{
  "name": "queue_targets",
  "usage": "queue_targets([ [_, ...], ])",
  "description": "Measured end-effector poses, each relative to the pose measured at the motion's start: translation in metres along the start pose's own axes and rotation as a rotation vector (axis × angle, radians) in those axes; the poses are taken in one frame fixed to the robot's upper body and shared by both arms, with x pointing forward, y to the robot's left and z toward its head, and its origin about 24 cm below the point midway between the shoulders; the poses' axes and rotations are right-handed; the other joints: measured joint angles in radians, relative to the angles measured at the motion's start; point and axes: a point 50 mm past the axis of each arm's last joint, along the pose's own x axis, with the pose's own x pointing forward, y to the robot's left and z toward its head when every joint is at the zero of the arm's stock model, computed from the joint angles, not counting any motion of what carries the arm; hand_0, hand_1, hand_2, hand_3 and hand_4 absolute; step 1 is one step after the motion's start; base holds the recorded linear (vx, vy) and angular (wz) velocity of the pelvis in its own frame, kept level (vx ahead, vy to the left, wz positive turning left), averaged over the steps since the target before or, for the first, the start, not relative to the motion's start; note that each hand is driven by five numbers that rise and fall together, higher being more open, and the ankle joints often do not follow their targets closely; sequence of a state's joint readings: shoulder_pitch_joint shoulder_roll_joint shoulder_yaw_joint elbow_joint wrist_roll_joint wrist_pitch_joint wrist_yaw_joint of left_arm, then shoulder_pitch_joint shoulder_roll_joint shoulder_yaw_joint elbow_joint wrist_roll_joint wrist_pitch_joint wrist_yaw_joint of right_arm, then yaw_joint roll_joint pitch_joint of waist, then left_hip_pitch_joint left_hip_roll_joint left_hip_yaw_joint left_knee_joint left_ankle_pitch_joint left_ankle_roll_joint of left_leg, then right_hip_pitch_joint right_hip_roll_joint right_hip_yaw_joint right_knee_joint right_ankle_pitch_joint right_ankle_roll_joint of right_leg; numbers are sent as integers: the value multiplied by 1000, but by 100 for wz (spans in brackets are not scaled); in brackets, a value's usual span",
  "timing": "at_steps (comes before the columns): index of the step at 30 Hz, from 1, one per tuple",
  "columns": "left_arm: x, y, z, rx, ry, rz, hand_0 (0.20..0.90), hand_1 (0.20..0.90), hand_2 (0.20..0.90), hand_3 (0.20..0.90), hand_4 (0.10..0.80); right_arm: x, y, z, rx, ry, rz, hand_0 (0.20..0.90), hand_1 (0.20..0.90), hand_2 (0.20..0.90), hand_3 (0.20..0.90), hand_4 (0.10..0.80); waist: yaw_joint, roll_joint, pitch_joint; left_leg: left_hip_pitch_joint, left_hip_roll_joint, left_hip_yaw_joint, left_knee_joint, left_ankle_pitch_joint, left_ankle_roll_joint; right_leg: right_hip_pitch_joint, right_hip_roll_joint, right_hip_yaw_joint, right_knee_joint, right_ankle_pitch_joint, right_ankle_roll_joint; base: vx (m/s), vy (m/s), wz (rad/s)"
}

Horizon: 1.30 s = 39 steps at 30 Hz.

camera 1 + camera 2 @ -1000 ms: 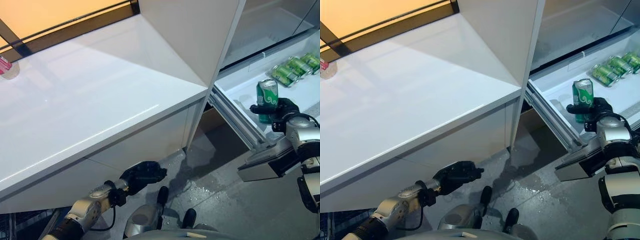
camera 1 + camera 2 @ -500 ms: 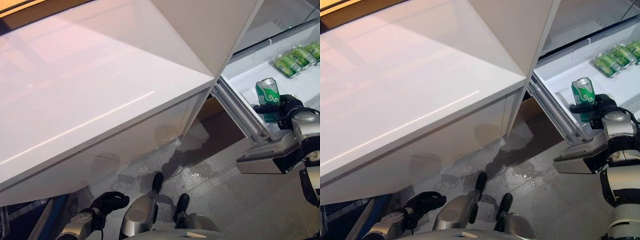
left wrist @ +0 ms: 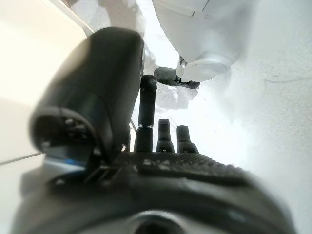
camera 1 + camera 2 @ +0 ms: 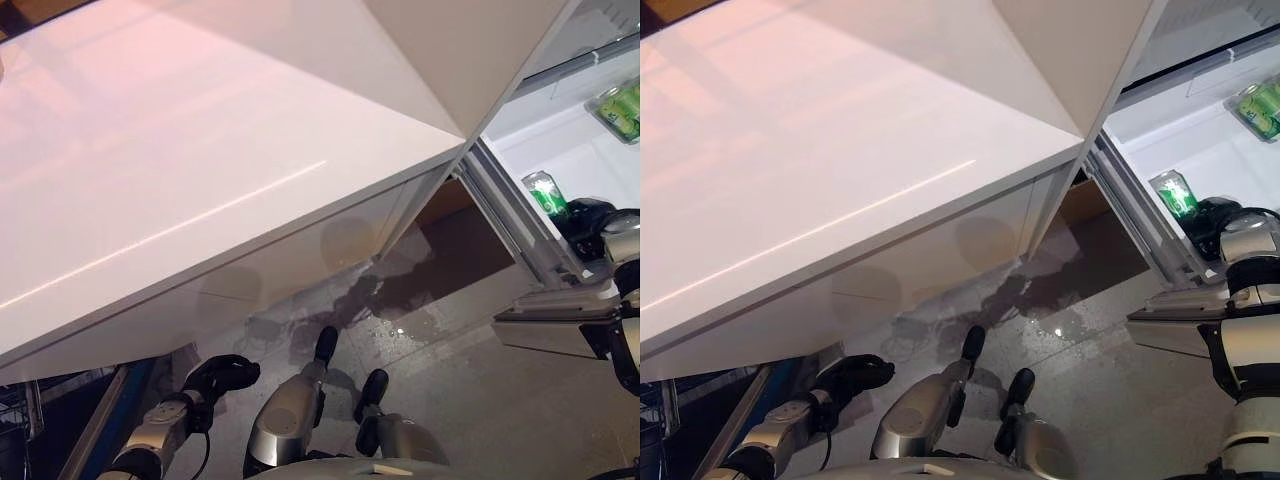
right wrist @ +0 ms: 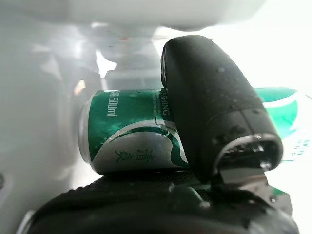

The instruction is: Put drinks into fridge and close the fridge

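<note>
fridge shelf [image 4: 1200,150] | right hand [image 4: 1212,222] grips can [image 4: 1175,193] near edge

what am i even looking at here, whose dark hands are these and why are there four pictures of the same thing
This is a two-legged humanoid robot with silver-grey arms and dark hands. Two pictures come from a stereo camera on its head, looking down; they show one scene from slightly different spots. The other two come from cameras on its wrists, looking along each hand from very close.

The right hand is curled round a green drink can and holds it over the white floor of the open fridge, where more green cans lie further in. The right wrist view shows that grip close up. The left hand hangs low over the grey floor, holding nothing, fingers relaxed. The big white surface is a counter, bare in these views.
</note>
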<state>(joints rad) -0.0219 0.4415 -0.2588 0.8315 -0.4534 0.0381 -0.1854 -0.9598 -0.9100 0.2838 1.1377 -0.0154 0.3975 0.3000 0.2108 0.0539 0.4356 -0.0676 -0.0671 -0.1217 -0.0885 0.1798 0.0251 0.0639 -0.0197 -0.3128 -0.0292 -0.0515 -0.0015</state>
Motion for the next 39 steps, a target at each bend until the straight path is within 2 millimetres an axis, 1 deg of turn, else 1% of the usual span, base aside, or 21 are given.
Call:
queue_targets([
  [10, 0, 1, -1, -1, 4, 3, 900, 900, 900, 900, 800, 0, -3, -2, 13, 17, 4, 900, 900, 900, 900, 800, 6, 0, 0, -7, 0, -7, 0, 3, -3, -9, -1, -10, 13, -1, 1, 0, 4, 2],
  [14, 0, 1, -1, -1, 4, -2, 900, 900, 900, 900, 800, -1, -5, -2, 62, 3, 10, 900, 900, 900, 900, 800, 4, 0, 0, -7, -1, -7, 0, 6, 1, -9, -2, -10, 13, -1, 1, 0, 0, 0],
  [18, 0, 1, -1, -8, 4, -8, 900, 900, 900, 900, 800, 0, 0, -1, 97, -37, 16, 900, 900, 900, 900, 800, 0, -3, 2, 3, 0, 0, 0, 6, 1, -1, -2, -4, 13, -1, 1, 20, 20, -4],
  [22, -1, 5, -1, -9, 0, 9, 900, 900, 900, 900, 800, -6, 4, 20, 195, -209, 33, 900, 900, 900, 900, 800, -22, -11, 7, 18, 2, 11, 0, 6, 1, 10, -1, 3, 13, 0, 1, 15, 26, -7],
  [23, -2, 6, -1, -10, 2, 12, 900, 900, 900, 900, 800, -10, 6, 31, 215, -278, 47, 900, 900, 900, 900, 800, -24, -14, 9, 28, 3, 21, 0, 6, 1, 18, -2, 7, 14, 0, 1, 4, 31, -13],
  [24, -2, 6, -1, -9, 2, 12, 535, 535, 535, 475, 375, -11, 7, 34, 222, -300, 52, 900, 900, 900, 900, 800, -26, -15, 9, 30, 3, 23, 0, 5, 1, 19, -2, 8, 14, 0, 1, -3, 32, -10],
  [25, -1, 6, 0, -11, -5, 12, 300, 300, 300, 200, 100, -15, 7, 41, 238, -347, 51, 900, 900, 900, 900, 800, -36, -21, 11, 36, 5, 28, 0, 0, 1, 22, 0, 15, 14, 0, 1, -12, 30, -8],
  [27, -2, 7, -3, -40, -4, 24, 300, 300, 300, 200, 100, -25, 12, 58, 290, -473, 76, 900, 900, 900, 900, 800, -37, -33, 17, 56, 9, 51, 0, -5, 8, 35, 0, 33, 16, 0, 1, -6, 33, -21],
  [28, -2, 7, -3, -41, -5, 24, 300, 300, 300, 200, 100, -27, 11, 61, 301, -497, 78, 900, 900, 900, 900, 800, -40, -35, 16, 58, 10, 52, 0, -5, 8, 36, 0, 33, 17, 0, 1, -1, 29, -24],
  [29, -2, 6, -3, -50, -9, 26, 312, 312, 312, 214, 114, -32, 8, 65, 337, -546, 70, 900, 900, 900, 900, 800, -42, -39, 15, 66, 11, 63, 0, -9, 11, 37, 0, 46, 20, 0, 1, -1, 28, -21],
  [30, -2, 5, -4, -51, -6, 26, 900, 900, 900, 900, 800, -35, 5, 68, 354, -568, 62, 900, 900, 900, 900, 800, -42, -40, 15, 72, 11, 73, 0, -11, 14, 38, -1, 55, 25, 0, 1, -1, 32, -26],
  [32, -1, 4, -6, -37, 3, 38, 900, 900, 900, 900, 800, -38, 2, 70, 380, -595, 50, 900, 900, 900, 900, 800, -50, -46, 11, 82, 12, 91, 0, -16, 19, 38, -2, 73, 30, 0, 1, 7, 29, -27],
  [33, -2, 5, -8, -40, 8, 46, 681, 681, 681, 645, 545, -39, 2, 67, 386, -605, 43, 900, 900, 900, 900, 800, -50, -51, 9, 89, 13, 100, 0, -19, 20, 42, -3, 82, 31, 0, 2, 8, 17, -28],
  [35, -4, 9, -12, -52, 13, 65, 681, 681, 681, 645, 545, -38, 6, 60, 381, -598, 47, 900, 900, 900, 900, 800, -62, -69, -5, 98, 13, 115, 0, -24, 22, 47, -4, 93, 30, 1, 3, -1, 11, -21],
  [36, -4, 11, -12, -59, 9, 75, 300, 300, 300, 200, 100, -37, 8, 56, 387, -588, 55, 900, 900, 900, 900, 800, -73, -79, -13, 100, 14, 118, 0, -26, 23, 46, -4, 98, 29, 1, 3, -5, 10, -15],
  [38, -5, 12, -13, -68, 4, 83, 300, 300, 300, 200, 100, -36, 12, 44, 412, -581, 54, 900, 900, 900, 900, 800, -77, -94, -25, 106, 14, 130, 0, -29, 24, 49, -4, 110, 30, 1, 3, -6, 6, -18],
  [39, -5, 12, -13, -68, 6, 83, 300, 300, 300, 200, 100, -35, 13, 41, 416, -572, 56, 900, 900, 900, 900, 800, -86, -97, -33, 106, 15, 135, 0, -31, 24, 48, -4, 114, 30, 2, 4, -7, 4, -14],
])
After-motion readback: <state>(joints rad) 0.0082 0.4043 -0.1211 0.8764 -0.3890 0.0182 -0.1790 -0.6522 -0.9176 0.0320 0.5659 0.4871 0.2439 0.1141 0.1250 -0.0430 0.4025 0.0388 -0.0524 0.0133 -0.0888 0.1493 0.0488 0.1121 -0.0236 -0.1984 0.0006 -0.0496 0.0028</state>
